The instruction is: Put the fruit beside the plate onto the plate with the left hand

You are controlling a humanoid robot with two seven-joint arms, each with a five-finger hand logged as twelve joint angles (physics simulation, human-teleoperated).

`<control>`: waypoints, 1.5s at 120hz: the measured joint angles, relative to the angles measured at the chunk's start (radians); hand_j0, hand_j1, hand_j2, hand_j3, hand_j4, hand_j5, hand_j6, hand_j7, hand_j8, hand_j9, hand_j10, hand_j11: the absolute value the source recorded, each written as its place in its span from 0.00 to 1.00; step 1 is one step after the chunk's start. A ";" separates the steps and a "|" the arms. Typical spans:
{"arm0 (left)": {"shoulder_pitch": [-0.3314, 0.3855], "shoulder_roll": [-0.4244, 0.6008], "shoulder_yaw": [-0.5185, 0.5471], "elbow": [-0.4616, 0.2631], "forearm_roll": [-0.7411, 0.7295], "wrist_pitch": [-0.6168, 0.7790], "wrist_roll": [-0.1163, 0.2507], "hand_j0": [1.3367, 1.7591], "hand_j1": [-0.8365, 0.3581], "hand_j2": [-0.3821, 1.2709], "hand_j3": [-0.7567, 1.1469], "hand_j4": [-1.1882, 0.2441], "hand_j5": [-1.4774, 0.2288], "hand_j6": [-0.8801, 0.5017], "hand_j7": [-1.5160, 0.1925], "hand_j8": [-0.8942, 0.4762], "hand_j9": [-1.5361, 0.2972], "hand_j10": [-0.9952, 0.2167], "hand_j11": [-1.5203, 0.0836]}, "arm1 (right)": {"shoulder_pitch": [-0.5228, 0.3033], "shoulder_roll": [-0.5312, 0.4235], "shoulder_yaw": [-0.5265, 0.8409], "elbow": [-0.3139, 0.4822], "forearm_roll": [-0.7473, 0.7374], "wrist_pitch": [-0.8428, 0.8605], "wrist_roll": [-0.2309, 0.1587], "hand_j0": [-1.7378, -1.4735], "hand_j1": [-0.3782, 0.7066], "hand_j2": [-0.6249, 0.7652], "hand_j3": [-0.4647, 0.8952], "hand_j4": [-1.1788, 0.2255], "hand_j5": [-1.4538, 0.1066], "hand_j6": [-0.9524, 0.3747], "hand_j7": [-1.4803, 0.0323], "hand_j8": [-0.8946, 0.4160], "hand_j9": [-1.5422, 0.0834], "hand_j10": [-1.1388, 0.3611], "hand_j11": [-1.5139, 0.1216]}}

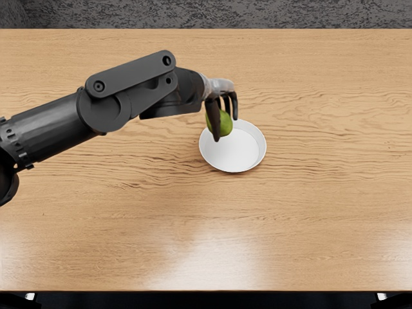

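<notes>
The left arm (96, 106) is spanning the bench (309, 212) from the picture's left edge toward the centre. Its dark links are slanting upward to the right, and the wrist is bending down at the end. The left robot hand (221, 111) is hanging from that wrist with its fingers pointing downward.

The fingers (232, 107) are curling around a green fruit (225, 122). One dark finger is running down the fruit's left side, and the others are wrapping its top and right side. The robot hand is therefore pinching the fruit rather than being spread.

The green fruit is sitting inside this grasp, with only part of its yellow-green skin showing between the dark fingers. In the picture it is overlapping the upper left rim of the white plate (239, 154). This view is not showing whether the fruit is touching the plate or hanging just above it.

The plate is round and is resting flat on the bench, just right of centre. Most of its surface is showing below and to the right of the robot hand.

The bench is showing a light wood grain, with pale reflections near its front edge. A dark grey textured floor (193, 13) is running along the top of the picture beyond the bench's far edge.
</notes>
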 joint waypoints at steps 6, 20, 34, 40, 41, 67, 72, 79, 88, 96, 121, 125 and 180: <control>0.000 0.000 -0.001 -0.004 -0.007 0.000 0.000 0.75 0.50 0.49 0.40 0.31 0.30 0.27 0.31 0.29 0.30 0.23 0.33 | 0.000 0.000 0.000 0.000 0.000 0.000 0.000 0.30 0.03 0.45 0.34 0.84 0.93 0.72 0.98 0.68 0.95 0.76 0.93; 0.006 0.000 -0.021 -0.008 -0.071 0.011 0.000 0.75 0.53 0.44 0.40 0.39 0.38 0.30 0.40 0.30 0.38 0.28 0.42 | 0.000 0.000 0.000 0.000 0.000 0.000 0.000 0.30 0.03 0.45 0.34 0.84 0.93 0.72 0.98 0.68 0.95 0.76 0.93; 0.009 0.000 -0.038 -0.010 -0.131 0.034 0.000 0.76 0.64 0.36 0.40 0.52 0.52 0.38 0.54 0.39 0.51 0.44 0.58 | 0.000 0.000 0.000 0.000 0.000 0.000 0.000 0.30 0.03 0.45 0.34 0.84 0.93 0.72 0.98 0.68 0.95 0.76 0.93; 0.009 0.000 -0.041 -0.010 -0.143 0.040 0.000 0.76 0.67 0.34 0.40 0.55 0.57 0.40 0.58 0.41 0.55 0.49 0.62 | 0.000 0.000 0.000 0.000 0.000 0.000 0.000 0.30 0.03 0.45 0.34 0.84 0.93 0.72 0.98 0.68 0.95 0.76 0.93; 0.009 0.000 -0.042 -0.010 -0.144 0.040 0.000 0.76 0.68 0.34 0.40 0.56 0.57 0.41 0.59 0.42 0.56 0.50 0.63 | 0.000 0.000 0.000 0.000 0.000 0.000 0.000 0.30 0.03 0.45 0.34 0.84 0.93 0.72 0.98 0.68 0.95 0.76 0.93; 0.009 0.000 -0.046 -0.014 -0.160 0.049 0.000 0.76 0.78 0.28 0.40 0.67 0.69 0.48 0.71 0.50 0.67 0.63 0.76 | 0.000 0.000 0.000 0.000 0.000 0.000 0.000 0.30 0.03 0.45 0.34 0.84 0.93 0.72 0.98 0.68 0.95 0.76 0.93; 0.018 0.000 -0.047 -0.029 -0.160 0.050 0.000 0.76 0.81 0.27 0.40 0.69 0.71 0.50 0.73 0.52 0.69 0.65 0.78 | 0.000 0.000 0.000 0.000 0.000 0.000 0.000 0.30 0.03 0.45 0.34 0.84 0.93 0.72 0.98 0.68 0.95 0.76 0.93; 0.052 0.000 -0.055 -0.082 -0.161 0.057 0.000 0.76 0.84 0.26 0.40 0.71 0.74 0.52 0.76 0.54 0.72 0.68 0.81 | 0.000 0.000 0.000 0.000 0.000 0.000 0.000 0.30 0.03 0.45 0.34 0.84 0.93 0.72 0.98 0.68 0.95 0.76 0.93; 0.099 0.000 -0.079 -0.200 -0.174 0.074 0.000 0.76 0.87 0.26 0.40 0.73 0.76 0.54 0.78 0.56 0.74 0.71 0.84 | 0.001 0.000 0.000 0.000 0.000 0.000 0.000 0.30 0.03 0.45 0.34 0.84 0.93 0.72 0.98 0.68 0.95 0.76 0.93; 0.115 0.039 -0.098 -0.326 -0.194 0.104 0.000 0.76 0.88 0.25 0.40 0.75 0.77 0.55 0.80 0.57 0.75 0.72 0.85 | 0.002 0.000 0.000 0.000 -0.001 0.000 0.000 0.30 0.03 0.45 0.34 0.84 0.93 0.72 0.98 0.68 0.95 0.76 0.93; 0.117 0.142 -0.120 -0.539 -0.252 0.155 0.000 0.76 0.90 0.25 0.40 0.76 0.79 0.57 0.81 0.58 0.77 0.74 0.87 | 0.003 0.000 0.000 0.001 0.000 0.000 0.000 0.30 0.03 0.45 0.34 0.84 0.93 0.72 0.98 0.68 0.95 0.76 0.93; 0.141 0.190 -0.127 -0.568 -0.287 0.158 0.000 0.76 0.90 0.25 0.40 0.76 0.79 0.57 0.81 0.58 0.77 0.74 0.87 | 0.003 0.000 -0.001 0.001 -0.001 0.000 0.000 0.30 0.03 0.45 0.34 0.84 0.93 0.72 0.98 0.68 0.95 0.76 0.93; 0.293 0.567 -0.247 -0.820 -0.590 0.097 0.000 0.76 0.94 0.24 0.40 0.80 0.83 0.60 0.85 0.62 0.80 0.78 0.91 | 0.006 0.000 -0.004 0.002 -0.002 0.002 0.000 0.30 0.03 0.45 0.34 0.84 0.93 0.72 0.98 0.68 0.95 0.76 0.93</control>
